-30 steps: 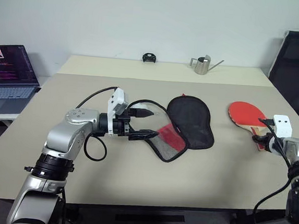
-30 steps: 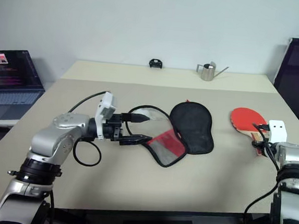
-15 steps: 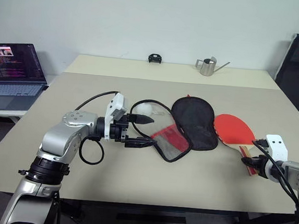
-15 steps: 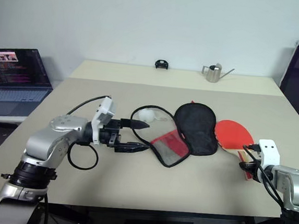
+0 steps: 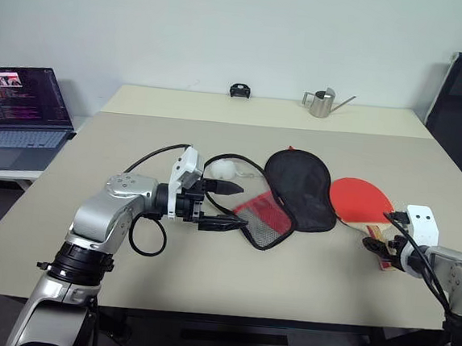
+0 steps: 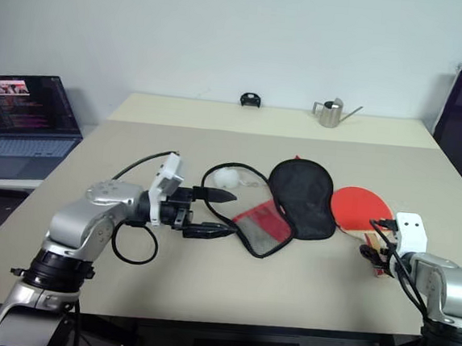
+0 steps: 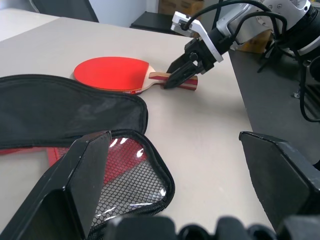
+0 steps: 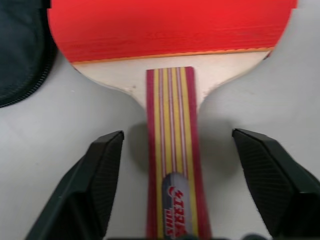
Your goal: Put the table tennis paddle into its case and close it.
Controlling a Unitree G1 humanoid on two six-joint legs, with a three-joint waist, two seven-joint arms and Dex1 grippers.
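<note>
Even, diffuse indoor light fills the room, and the bench [image 5: 303, 276] reads bright without hot spots. Shadows are soft and short, as with the faint one beside the paddle handle [image 8: 172, 165] in the right wrist view. Small glints show on the case's mesh pocket [image 7: 125, 175]. Both wrist views blur their near black fingers [image 7: 75, 200]; the head views stay fairly sharp.

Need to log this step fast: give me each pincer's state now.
Left pincer: open, holding nothing, at the case mouth.
Right pincer: open, fingers either side of the table tennis paddle handle, not gripping.
</note>
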